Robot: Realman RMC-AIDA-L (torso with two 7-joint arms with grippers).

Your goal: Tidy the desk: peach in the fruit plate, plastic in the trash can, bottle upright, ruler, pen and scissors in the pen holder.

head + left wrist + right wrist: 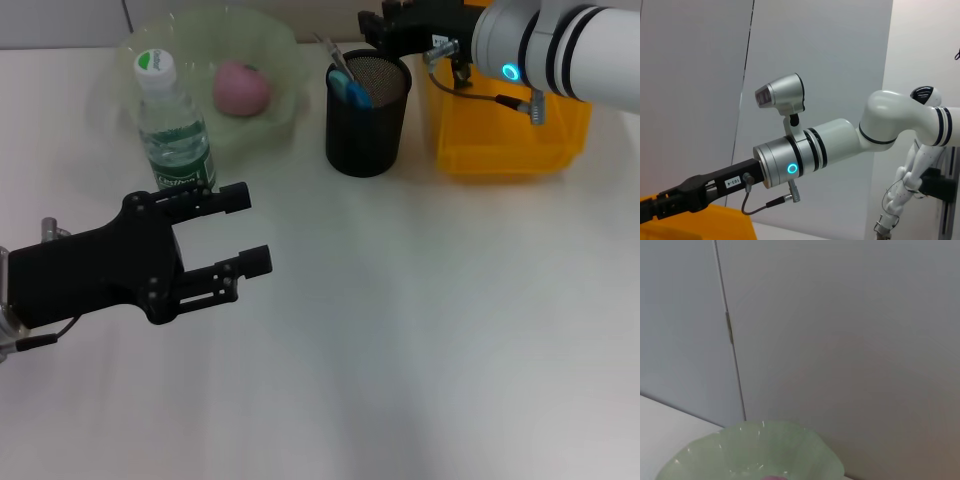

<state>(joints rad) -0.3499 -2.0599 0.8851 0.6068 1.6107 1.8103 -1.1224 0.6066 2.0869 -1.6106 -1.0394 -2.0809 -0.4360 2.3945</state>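
Peach (241, 87) clear only from head view

A pink peach (241, 87) lies in the pale green scalloped fruit plate (282, 52), with a clear bottle (172, 128) standing upright just beside the plate, green cap on top. The black mesh pen holder (367, 115) holds blue-handled items, and the yellow trash can (507, 130) stands just beside it.

Bare table (420, 330) front and right; bottle (172, 125), fruit plate (275, 60), pen holder (367, 115) crowding the back.
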